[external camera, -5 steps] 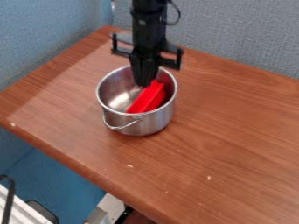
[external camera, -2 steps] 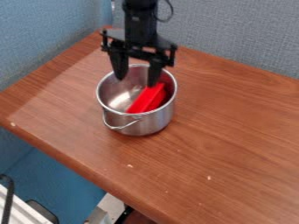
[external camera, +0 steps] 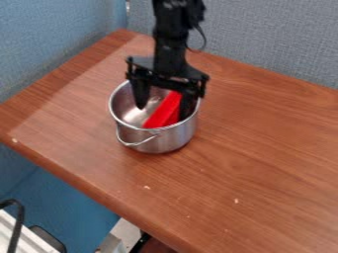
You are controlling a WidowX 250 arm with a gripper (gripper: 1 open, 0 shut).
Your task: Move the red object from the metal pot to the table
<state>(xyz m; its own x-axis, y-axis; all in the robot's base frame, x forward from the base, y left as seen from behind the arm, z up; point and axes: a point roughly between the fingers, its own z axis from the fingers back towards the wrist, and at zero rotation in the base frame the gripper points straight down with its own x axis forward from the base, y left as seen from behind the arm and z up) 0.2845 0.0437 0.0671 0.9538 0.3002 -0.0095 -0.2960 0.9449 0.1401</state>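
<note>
We find the gripper (external camera: 168, 97) pointing straight down into the metal pot (external camera: 153, 126), jaws spread wide and holding nothing, one finger on each side of the red object (external camera: 165, 111) so that closing would clamp it. The block leans inside the pot, not yet on the table (external camera: 264, 178).

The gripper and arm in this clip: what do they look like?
All black. A slim upright arm with a thin dark cable looping beside it ends in a gripper with a flat crossbar and two narrow straight fingers. No markings can be made out.
</note>
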